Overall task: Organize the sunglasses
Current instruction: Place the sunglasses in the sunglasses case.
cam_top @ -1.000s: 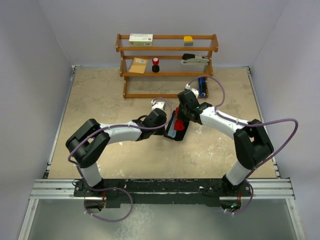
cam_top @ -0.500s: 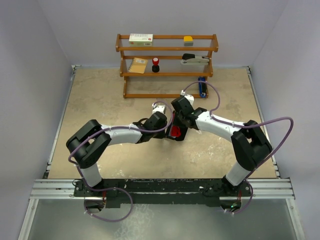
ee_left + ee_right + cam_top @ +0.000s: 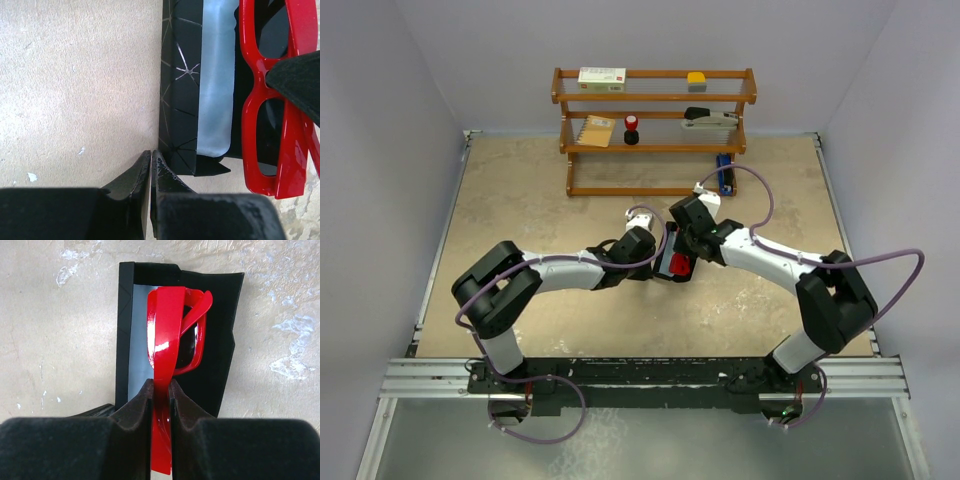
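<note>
Right claw (image 3: 160, 388) shifted; pinched sunglasses (image 3: 167, 325) lengthwise over case (image 3: 220, 315).

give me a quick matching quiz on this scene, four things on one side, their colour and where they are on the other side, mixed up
Things
1. sunglasses
2. cloth
3. case
4. shelf

Colour and place
a. black, lying open on the table
b. wooden, at the table's far edge
c. red, clamped in the jaws of the right gripper
d. light blue, lying inside the case

Pairs: 1-c, 2-d, 3-a, 4-b
</note>
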`<action>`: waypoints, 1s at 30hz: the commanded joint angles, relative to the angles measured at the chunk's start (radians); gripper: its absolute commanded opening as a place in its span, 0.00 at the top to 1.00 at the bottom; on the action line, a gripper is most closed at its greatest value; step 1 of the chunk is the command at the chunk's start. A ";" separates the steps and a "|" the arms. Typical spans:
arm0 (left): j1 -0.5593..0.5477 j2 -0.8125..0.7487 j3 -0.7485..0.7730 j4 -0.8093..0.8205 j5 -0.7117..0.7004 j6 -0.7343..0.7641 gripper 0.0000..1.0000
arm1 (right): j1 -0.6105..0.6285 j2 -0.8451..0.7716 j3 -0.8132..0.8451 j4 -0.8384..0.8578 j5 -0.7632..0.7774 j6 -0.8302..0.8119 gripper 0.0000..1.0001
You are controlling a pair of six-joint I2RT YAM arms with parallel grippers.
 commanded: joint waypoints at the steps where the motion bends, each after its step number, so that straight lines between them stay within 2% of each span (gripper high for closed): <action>1: -0.009 -0.046 0.004 0.038 -0.006 -0.011 1.00 | 0.002 0.015 -0.003 0.029 0.016 0.027 1.00; 30: -0.022 -0.025 0.034 0.030 -0.012 -0.017 1.00 | 0.012 0.183 0.096 0.103 -0.028 -0.011 1.00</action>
